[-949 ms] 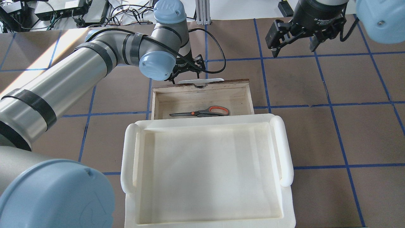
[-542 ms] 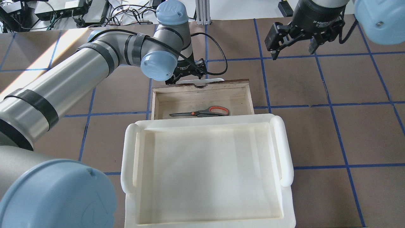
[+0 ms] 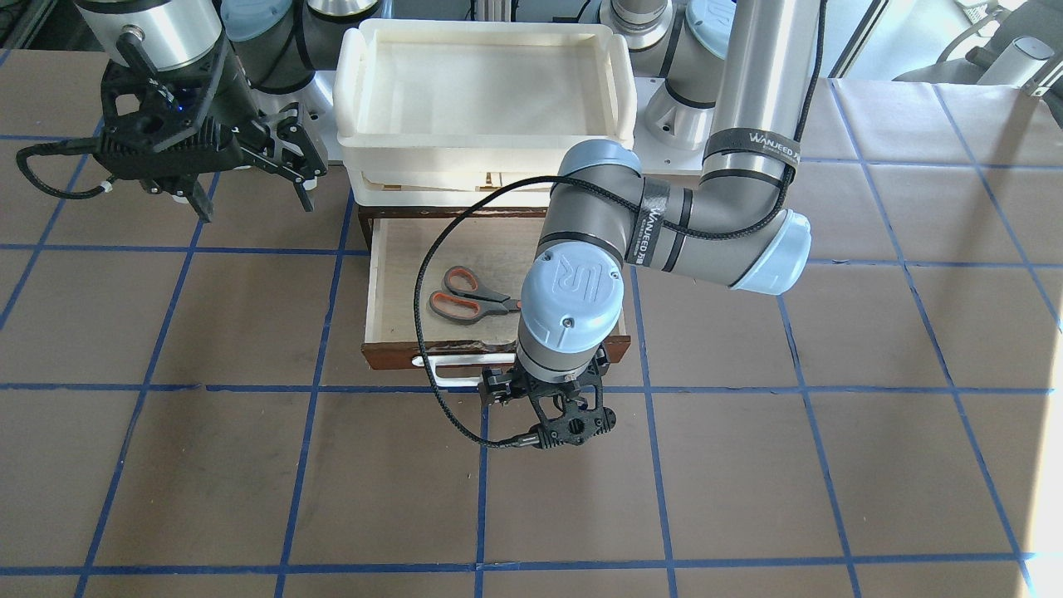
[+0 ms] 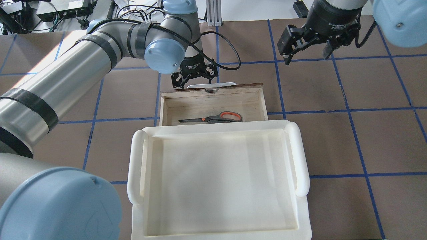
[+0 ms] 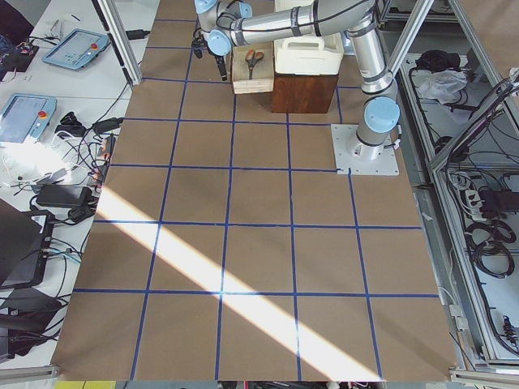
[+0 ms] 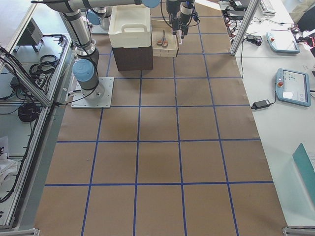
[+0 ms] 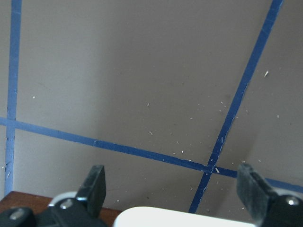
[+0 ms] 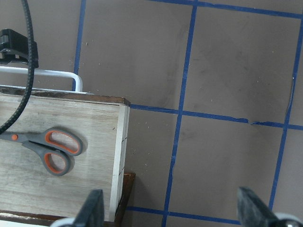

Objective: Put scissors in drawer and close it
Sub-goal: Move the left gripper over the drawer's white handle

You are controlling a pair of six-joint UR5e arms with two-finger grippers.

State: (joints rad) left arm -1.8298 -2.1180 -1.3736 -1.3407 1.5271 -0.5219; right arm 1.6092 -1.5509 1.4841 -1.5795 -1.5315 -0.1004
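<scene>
The drawer [image 4: 186,106] stands pulled out from under the cream-white tray [image 4: 301,156], its pale plywood floor open to view. The scissors [image 4: 211,118] lie flat inside it, blades closed and pointing to the robot's left, the orange-lined loops to its right, close to the tray's edge. The left gripper [image 7: 173,187] hangs at the outer side of the dark drawer front, its fingers [image 7: 96,183] spread wide apart and holding nothing. The white bar handle [image 7: 182,218] shows low between them, though whether either finger touches it cannot be told. The right gripper [image 4: 307,53] hovers above the brown, blue-taped table [image 4: 367,133], off to the drawer's right and well apart from it. Its jaws are open too, and empty.
</scene>
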